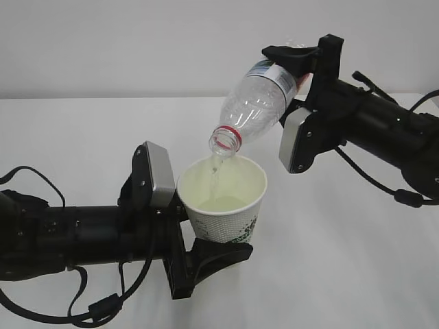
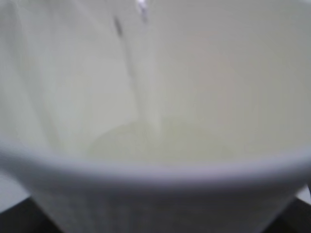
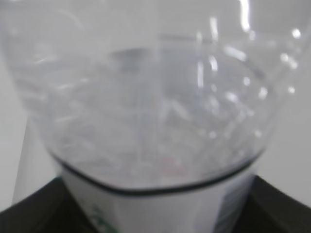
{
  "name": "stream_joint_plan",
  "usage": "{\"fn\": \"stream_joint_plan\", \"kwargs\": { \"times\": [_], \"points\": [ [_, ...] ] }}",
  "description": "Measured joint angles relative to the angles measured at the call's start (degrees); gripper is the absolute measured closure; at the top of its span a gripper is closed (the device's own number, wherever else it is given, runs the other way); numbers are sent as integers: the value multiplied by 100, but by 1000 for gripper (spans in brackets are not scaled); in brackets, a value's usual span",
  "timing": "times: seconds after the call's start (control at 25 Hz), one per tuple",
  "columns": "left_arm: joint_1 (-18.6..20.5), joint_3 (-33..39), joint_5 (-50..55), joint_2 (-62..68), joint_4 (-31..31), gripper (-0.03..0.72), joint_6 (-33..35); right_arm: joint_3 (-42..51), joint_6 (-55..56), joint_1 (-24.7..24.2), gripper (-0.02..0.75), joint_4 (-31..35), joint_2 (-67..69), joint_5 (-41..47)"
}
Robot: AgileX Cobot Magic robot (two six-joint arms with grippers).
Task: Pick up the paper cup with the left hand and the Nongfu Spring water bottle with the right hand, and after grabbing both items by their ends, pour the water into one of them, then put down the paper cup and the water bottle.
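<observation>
Pouring stage, described from left to right with the small white tapered paper cup taken as landmark. To the left of the cup, the black left hand, with its grey flat camera housing, is seen clamped on the cup's lower body; the cup is held upright, clear of the white table, with its mouth facing up. In the left wrist view the cream inside of the cup fills the frame, blurred, and a thin stream of clear water is seen falling into a shallow pool at the bottom. Directly above the cup's rim, the open mouth of the clear ribbed plastic Nongfu Spring water bottle is held just apart from it; the long axis of the bottle is tilted steeply, mouth down toward the cup and base up and to the right. To the upper right of the cup, the black right hand is seen closed on the labelled base end of the bottle. The bottle appears almost emptied. It is judged that the coming move turns on the bottle being righted before either item is lowered. No other object is seen around the cup; only the two arms' black cables lie near.
</observation>
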Motion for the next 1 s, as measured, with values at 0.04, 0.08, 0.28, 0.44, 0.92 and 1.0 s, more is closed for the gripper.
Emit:
{"fn": "stream_joint_plan", "kwargs": {
  "times": [0.04, 0.08, 0.28, 0.44, 0.92, 1.0],
  "points": [
    [0, 0, 0, 0, 0, 130, 0, 0, -10, 0, 207, 22, -27, -11],
    [0, 0, 0, 0, 0, 130, 0, 0, -13, 0, 207, 35, -27, -36],
    [0, 0, 13, 0, 0, 130, 0, 0, -13, 0, 207, 44, -27, -49],
    [0, 0, 13, 0, 0, 130, 0, 0, -13, 0, 207, 44, -27, -49],
    [0, 0, 28, 0, 0, 130, 0, 0, -13, 0, 207, 44, -27, -57],
    [0, 0, 28, 0, 0, 130, 0, 0, -13, 0, 207, 49, -27, -57]
  ]
}}
